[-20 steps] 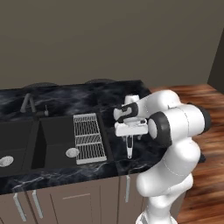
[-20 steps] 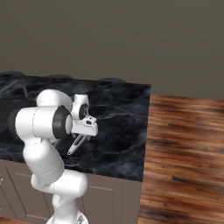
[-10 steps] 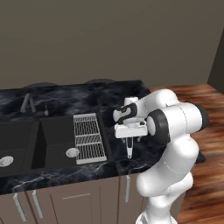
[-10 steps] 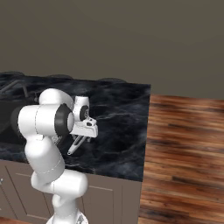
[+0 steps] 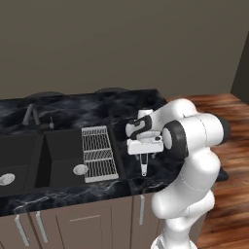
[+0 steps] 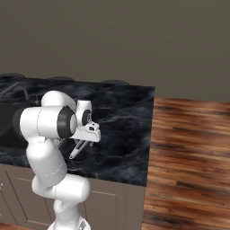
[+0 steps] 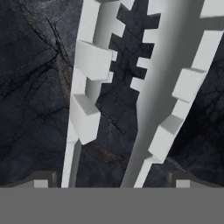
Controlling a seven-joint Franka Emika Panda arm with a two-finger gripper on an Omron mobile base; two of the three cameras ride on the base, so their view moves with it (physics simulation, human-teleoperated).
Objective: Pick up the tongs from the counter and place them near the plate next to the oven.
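Gripper [image 5: 143,156] low over the black marble worktop [image 5: 73,109], right of the white wire rack [image 5: 98,153] and the sink [image 5: 29,160]. Tongs [image 5: 143,166] lie flat on the worktop directly under the hand, one end poking out toward the front edge; from the right base camera they show as a slim pale bar [image 6: 77,150] slanting out below the wrist.

Hand camera: the two toothed arms of the tongs [image 7: 144,100] run up the view with bare marble between them, very close. Finger tips at the bottom sit one on either side, jaws spread wide, not yet clamped on anything.

Step, as judged: the pick, final descent done or nearly so. Next move calls for closing across both arms, then a straight lift before carrying toward the plate by the oven.

Risk: pinching one arm alone would let the tongs swivel.
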